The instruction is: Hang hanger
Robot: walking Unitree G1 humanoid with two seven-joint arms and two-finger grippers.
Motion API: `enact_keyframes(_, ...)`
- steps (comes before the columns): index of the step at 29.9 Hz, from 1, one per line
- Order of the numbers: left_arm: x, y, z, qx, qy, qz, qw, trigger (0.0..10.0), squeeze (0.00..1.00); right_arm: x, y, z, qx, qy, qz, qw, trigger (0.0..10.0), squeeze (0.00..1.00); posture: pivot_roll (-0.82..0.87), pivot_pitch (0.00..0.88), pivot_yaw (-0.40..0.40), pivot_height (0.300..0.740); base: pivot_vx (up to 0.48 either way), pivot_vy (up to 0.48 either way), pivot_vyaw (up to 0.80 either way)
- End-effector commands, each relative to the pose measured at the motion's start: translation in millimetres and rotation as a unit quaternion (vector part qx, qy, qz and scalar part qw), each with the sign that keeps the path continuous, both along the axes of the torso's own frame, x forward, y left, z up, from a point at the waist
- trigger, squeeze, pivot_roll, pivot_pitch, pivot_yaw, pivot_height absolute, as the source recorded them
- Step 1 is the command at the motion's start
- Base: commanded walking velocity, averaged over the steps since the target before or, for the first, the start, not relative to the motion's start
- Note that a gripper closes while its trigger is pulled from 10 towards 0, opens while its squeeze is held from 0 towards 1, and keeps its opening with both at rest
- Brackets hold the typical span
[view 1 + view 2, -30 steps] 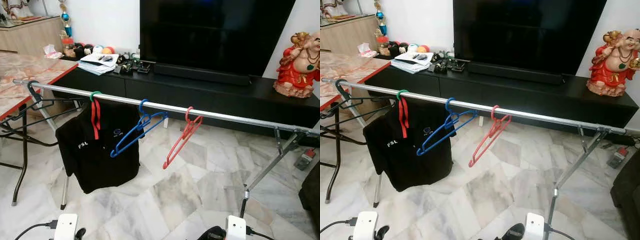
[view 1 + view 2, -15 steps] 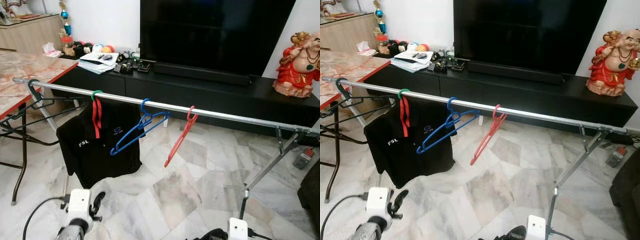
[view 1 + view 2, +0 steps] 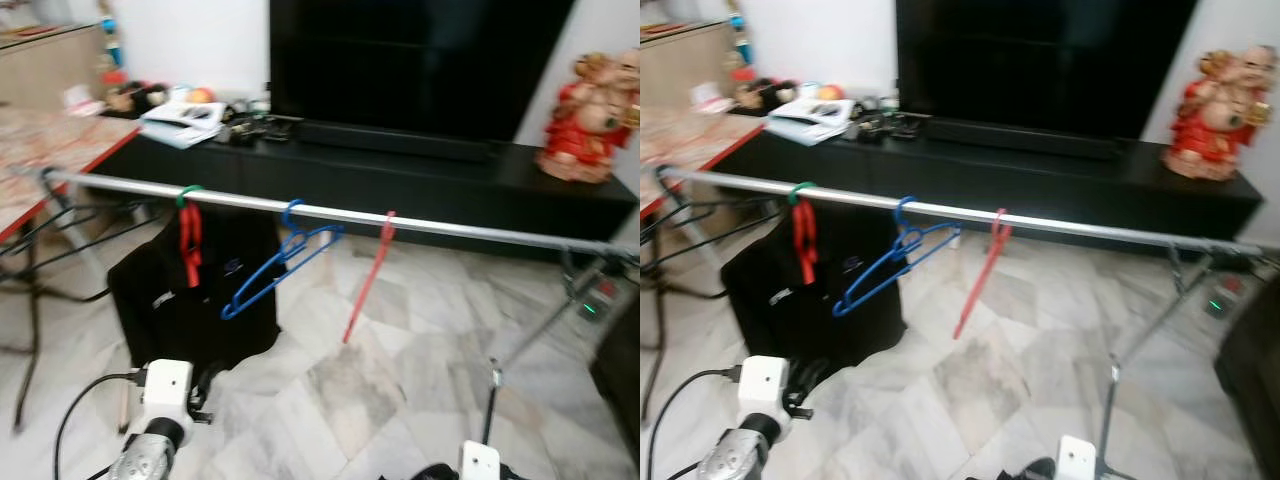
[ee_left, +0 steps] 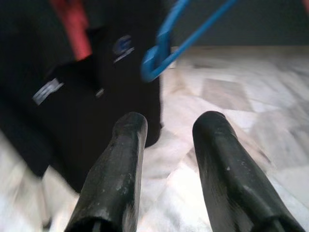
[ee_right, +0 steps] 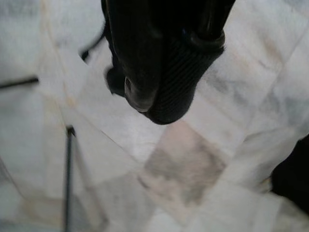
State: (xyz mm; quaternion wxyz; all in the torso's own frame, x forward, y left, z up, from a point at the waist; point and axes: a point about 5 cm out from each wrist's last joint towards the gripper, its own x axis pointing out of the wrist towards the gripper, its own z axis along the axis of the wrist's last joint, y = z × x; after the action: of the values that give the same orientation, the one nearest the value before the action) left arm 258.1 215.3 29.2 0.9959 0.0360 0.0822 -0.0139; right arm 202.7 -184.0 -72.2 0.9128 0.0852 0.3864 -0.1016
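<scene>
A big dark television point(image 3: 420, 60) takes the upper middle of the head view, above a long black cabinet point(image 3: 420, 185). Below it a silver rail point(image 3: 470, 232) runs across the frame from left to right, over a marble floor point(image 3: 350, 390). On the left part of the rail hangs a black shirt point(image 3: 190, 300) on a hanger with a green hook; right of it, mid-frame, hangs a blue hanger point(image 3: 280, 262), then a red hanger point(image 3: 368, 280), seen nearly edge-on. A red figurine point(image 3: 590, 125) stands at the upper right on the cabinet.

The left pincer point(image 4: 166, 128) — fingers spread, holding nothing — points at the shirt's lower edge and the blue hanger's tip. The right pincer point(image 5: 159, 92) hangs over the floor with its fingers pressed together.
</scene>
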Motion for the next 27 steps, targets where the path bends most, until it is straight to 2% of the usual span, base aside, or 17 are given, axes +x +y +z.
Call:
enact_keyframes(1, 2.4, -7.4, 4.2, -0.008, -0.004, -0.011, 1.0, 10.0, 0.0, -5.5, -7.2, -2.1, -0.007, 0.007, -0.011, 1.0, 10.0, 0.0, 0.12, 0.0, -0.026, 0.74, 0.0, 0.48, -0.78)
enact_keyframes(12, 16.6, -9.1, 28.2, -0.007, -0.035, -0.011, 0.999, 10.0, 0.0, -0.2, -10.0, 1.1, -0.014, 0.001, -0.014, 1.0, 10.0, 0.0, 0.13, 0.0, -0.043, 0.74, 0.0, 0.48, -0.78)
enact_keyframes(19, 19.1, -11.1, 35.4, -0.008, -0.044, -0.012, 0.999, 10.0, 0.0, 1.7, -10.2, 2.2, -0.015, -0.001, -0.014, 1.0, 10.0, 0.0, 0.14, 0.0, -0.048, 0.74, 0.0, 0.425, -0.77)
enact_keyframes(27, 17.9, -14.6, 45.2, -0.01, -0.062, -0.023, 0.998, 10.0, 0.0, 4.0, -8.7, 3.7, -0.02, -0.009, -0.006, 1.0, 10.0, 0.0, 0.15, 0.0, -0.051, 0.74, 0.0, 0.0, -0.07)
